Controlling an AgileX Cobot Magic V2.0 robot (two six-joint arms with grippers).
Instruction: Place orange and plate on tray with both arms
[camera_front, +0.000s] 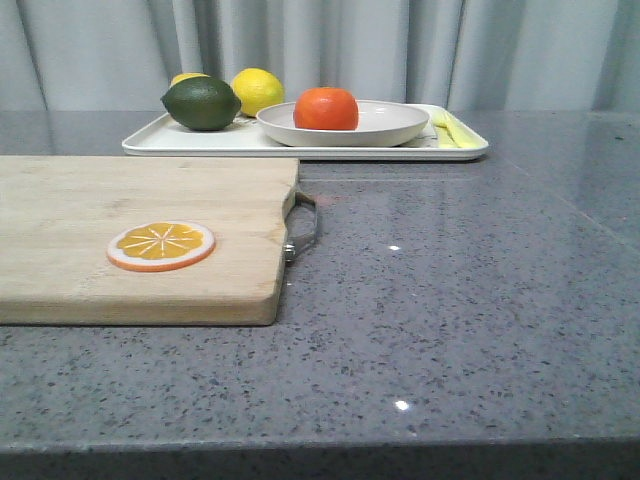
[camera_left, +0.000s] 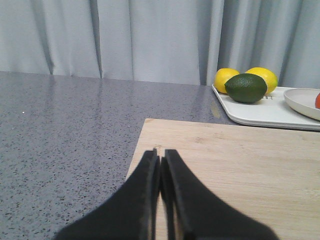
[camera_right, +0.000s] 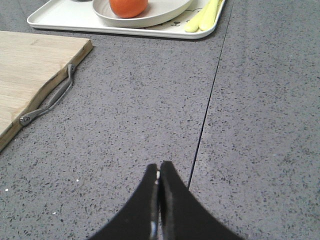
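— Sitting pretty: the orange (camera_front: 326, 108) rests in the plate (camera_front: 390, 124), plate on the tray (camera_front: 200, 143).
— Grippers?
— Left gripper (camera_left: 160, 161) and right gripper (camera_right: 158, 172) pinched together, holding nothing.

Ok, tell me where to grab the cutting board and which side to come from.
Grip the metal handle on the right end of the cutting board. It stands off the wood as a loop, so a pincer can probably close around it, while the slab itself lies flat on the counter. The right pincer, now shut and empty, is on that side.
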